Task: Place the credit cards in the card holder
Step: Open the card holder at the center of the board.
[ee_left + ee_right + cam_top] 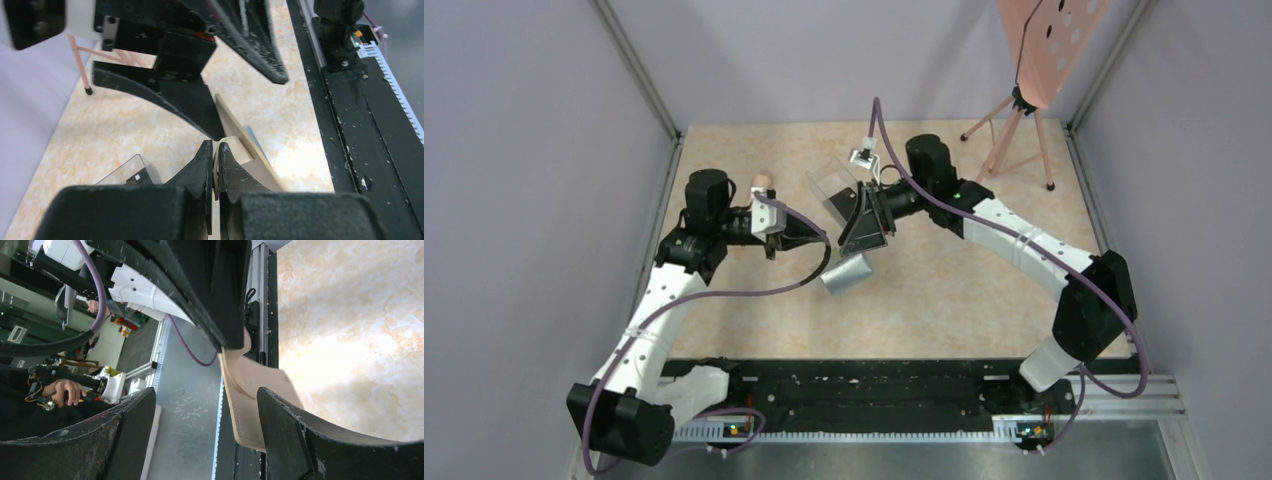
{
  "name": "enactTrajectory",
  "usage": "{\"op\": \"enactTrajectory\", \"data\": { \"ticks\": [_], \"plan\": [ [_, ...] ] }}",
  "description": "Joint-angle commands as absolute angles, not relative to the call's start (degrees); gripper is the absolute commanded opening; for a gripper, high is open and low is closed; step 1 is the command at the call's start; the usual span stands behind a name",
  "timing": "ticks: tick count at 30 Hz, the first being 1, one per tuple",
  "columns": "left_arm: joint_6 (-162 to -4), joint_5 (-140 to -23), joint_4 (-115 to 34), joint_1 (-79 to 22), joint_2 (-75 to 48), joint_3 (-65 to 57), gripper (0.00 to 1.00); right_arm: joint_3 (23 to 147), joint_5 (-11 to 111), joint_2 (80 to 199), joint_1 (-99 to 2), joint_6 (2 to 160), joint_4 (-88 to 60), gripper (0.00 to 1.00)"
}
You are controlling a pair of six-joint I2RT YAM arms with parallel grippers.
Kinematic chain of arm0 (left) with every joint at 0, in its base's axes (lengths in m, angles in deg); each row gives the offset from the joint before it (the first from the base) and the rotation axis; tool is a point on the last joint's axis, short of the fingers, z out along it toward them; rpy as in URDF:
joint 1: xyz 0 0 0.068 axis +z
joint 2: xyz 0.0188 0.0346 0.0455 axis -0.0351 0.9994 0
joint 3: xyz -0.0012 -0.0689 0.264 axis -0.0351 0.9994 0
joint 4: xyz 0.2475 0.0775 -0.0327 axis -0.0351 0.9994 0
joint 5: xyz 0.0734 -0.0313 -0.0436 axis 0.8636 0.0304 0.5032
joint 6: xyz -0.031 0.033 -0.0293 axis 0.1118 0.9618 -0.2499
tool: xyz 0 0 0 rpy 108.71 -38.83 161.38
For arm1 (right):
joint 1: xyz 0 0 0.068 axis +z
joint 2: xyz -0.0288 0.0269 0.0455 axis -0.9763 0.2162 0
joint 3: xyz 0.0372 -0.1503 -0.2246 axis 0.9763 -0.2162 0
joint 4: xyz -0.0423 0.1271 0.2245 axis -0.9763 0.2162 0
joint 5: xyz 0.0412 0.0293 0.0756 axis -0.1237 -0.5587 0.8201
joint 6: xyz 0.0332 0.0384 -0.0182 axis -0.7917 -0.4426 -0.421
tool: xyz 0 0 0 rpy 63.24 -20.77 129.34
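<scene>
At the near edge of the table runs a black rail, with both arm bases bolted to it. Beyond it, mid-table, is the card holder. It is open, and its grey-blue outside faces the overhead camera. The left gripper reaches in from the left and has hold of it. In the left wrist view the two black fingers are pressed together on the thin edge of a tan flap, which slants up and away from them. Whether the holder's lower edge rests on the table cannot be told. The right gripper comes in from the far right and meets the holder just beside the left gripper. Its fingers are spread wide and grip nothing. In the right wrist view the tan leather curves down between them, close against one finger, though contact cannot be made out. Just behind the two grippers sits a clear plastic box. The left wrist view shows its corner with a black card bearing light marks inside it. Only a small part of that card is visible. Farther back, at the far right corner, stands a pink tripod carrying a pink perforated board.
</scene>
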State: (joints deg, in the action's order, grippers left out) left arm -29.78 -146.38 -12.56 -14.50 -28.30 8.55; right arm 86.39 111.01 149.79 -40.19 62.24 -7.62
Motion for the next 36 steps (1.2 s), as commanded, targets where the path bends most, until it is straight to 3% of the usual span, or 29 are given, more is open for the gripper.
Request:
{"op": "enactTrajectory", "data": {
  "ticks": [1, 15, 17, 20, 25, 26, 27, 30, 31, 33, 36],
  "plan": [
    [-43.13, -144.91, -29.19, -14.76, -30.11, 10.28, 0.00, 85.11, 110.57, 145.55, -40.42, 65.58, -5.30, 0.74],
    [-52.06, -147.70, -33.96, -14.76, -27.08, 8.48, 0.00, 85.22, 88.89, 143.25, -35.95, 71.19, -0.63, 0.75],
    [-52.64, -147.94, -34.01, -14.76, -26.71, 8.21, 0.00, 86.22, 87.95, 144.18, -35.28, 70.66, -0.77, 0.69],
    [-53.07, -147.54, -33.86, -14.76, -26.58, 8.08, 0.00, 87.59, 87.94, 145.64, -34.84, 70.17, -0.52, 0.50],
    [-53.21, -144.96, -33.08, -14.79, -27.03, 8.16, 0.00, 88.64, 86.73, 146.61, -34.97, 70.27, 0.58, 0.02],
    [-53.16, -143.98, -32.83, -14.76, -27.14, 8.16, 0.02, 88.72, 86.26, 146.69, -34.97, 70.18, 0.64, 0.00],
    [-53.66, -142.70, -32.41, -14.76, -27.29, 8.16, 0.14, 88.75, 86.14, 146.90, -35.00, 69.95, 0.68, 0.00],
    [-57.23, -135.23, -32.27, -14.76, -28.12, 8.37, 0.71, 89.24, 84.34, 147.23, -35.29, 69.06, 0.86, 0.00],
    [-58.38, -132.28, -32.34, -14.76, -28.47, 8.49, 0.84, 89.35, 83.37, 147.21, -35.39, 68.67, 0.96, 0.00],
    [-61.48, -125.99, -32.15, -14.76, -28.94, 8.51, 0.96, 89.27, 81.58, 146.95, -36.06, 67.64, 0.84, 0.00],
    [-69.47, -113.80, -31.54, -14.72, -29.28, 8.79, 0.99, 88.49, 80.38, 146.37, -37.98, 65.73, 0.54, 0.00]
  ]
}}
